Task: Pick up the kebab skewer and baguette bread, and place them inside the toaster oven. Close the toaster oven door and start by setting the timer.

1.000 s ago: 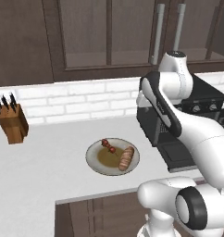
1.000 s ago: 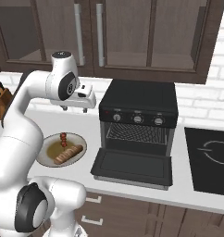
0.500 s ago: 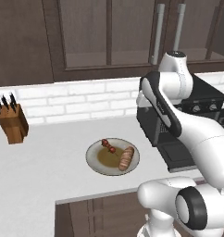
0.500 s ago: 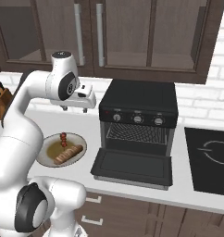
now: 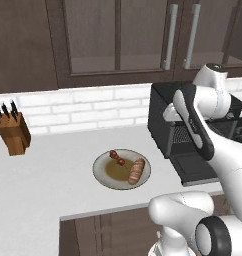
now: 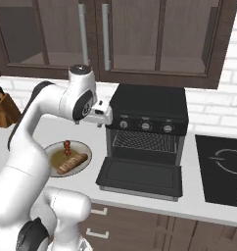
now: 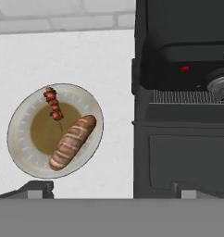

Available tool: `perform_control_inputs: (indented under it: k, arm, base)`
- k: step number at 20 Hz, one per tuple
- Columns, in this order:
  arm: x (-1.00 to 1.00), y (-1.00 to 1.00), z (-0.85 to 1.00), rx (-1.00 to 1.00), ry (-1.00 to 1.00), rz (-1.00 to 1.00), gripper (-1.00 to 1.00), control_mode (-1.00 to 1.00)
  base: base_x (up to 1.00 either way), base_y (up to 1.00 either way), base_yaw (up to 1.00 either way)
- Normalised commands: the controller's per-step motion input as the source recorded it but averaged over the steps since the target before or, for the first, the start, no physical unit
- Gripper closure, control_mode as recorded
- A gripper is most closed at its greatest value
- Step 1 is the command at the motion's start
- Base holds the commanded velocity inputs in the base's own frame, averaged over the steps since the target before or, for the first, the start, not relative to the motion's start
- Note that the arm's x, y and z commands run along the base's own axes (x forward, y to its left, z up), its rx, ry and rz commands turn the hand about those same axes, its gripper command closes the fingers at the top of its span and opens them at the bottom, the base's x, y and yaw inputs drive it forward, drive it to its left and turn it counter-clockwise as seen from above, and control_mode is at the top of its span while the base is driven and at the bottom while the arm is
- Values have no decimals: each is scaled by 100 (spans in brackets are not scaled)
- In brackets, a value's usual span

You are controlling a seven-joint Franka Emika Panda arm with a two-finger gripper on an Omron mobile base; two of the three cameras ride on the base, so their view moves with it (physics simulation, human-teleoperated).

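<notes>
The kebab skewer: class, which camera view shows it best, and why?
The hand view: it looks down on the kebab skewer, separating its chunks beside the baguette bread. In the left base view and right base view it is small.

toaster oven [image 6: 149, 105]: matt black | plate [image 7: 21, 152]: glossy ceramic | knife block [image 5: 14, 134]: wood

- Kebab skewer [image 7: 53, 105], left of the hand view: red and dark brown chunks.
- Baguette bread [image 7: 72, 141]: golden-brown, paler score lines.
- Plate [image 7: 22, 143]: pale grey rim, olive-brown centre.
- Toaster oven [image 6: 150, 128], middle of the right base view: black, silver knobs.
- Knife block [image 5: 13, 133], left edge of the left base view: brown, black handles.
- Counter [image 5: 48, 175]: speckled white.
- Cabinets [image 5: 93, 35]: dark brown.
</notes>
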Motion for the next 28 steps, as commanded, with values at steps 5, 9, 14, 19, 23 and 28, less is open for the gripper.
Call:
perform_control_inputs:
  k: [5,9,14,19,23,28]
  arm:
    - [-45,-97,-28,5,-30,20,-100,-100]
    - [-23,-99,-35,2,-31,24,-100,-100]
    - [-1,-81,-41,0,-26,22,-100,-100]
    - [8,-61,-22,1,-19,21,-100,-100]
    - [30,-18,-16,7,-21,16,-100,-100]
    - [37,-5,-11,13,-16,8,-100,-100]
  base:
    - [0,0,0]
    - [0,0,0]
    - [0,0,0]
    - [0,0,0]
    - [0,0,0]
    - [0,0,0]
